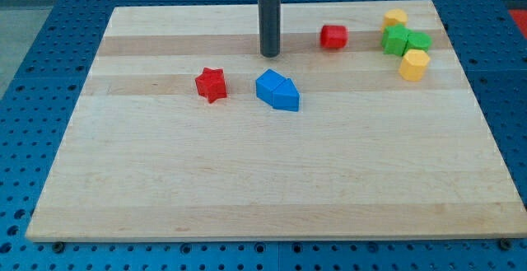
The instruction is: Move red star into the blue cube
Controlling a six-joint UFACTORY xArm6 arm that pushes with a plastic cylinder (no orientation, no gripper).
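Note:
The red star [211, 84] lies on the wooden board [247, 180] left of centre. Just to its right, apart by a small gap, sit two blue blocks touching each other: a blue cube [267, 86] on the left and a blue wedge-like block [286, 95] on its right. My tip [270, 54] is at the end of the dark rod, above the blue blocks in the view and up and to the right of the red star. It touches no block.
A red block [333, 37] lies right of the rod. At the view's top right are a yellow block [395, 17], two green blocks [396, 39] [418, 42] and another yellow block [414, 64]. Blue perforated table [33, 73] surrounds the board.

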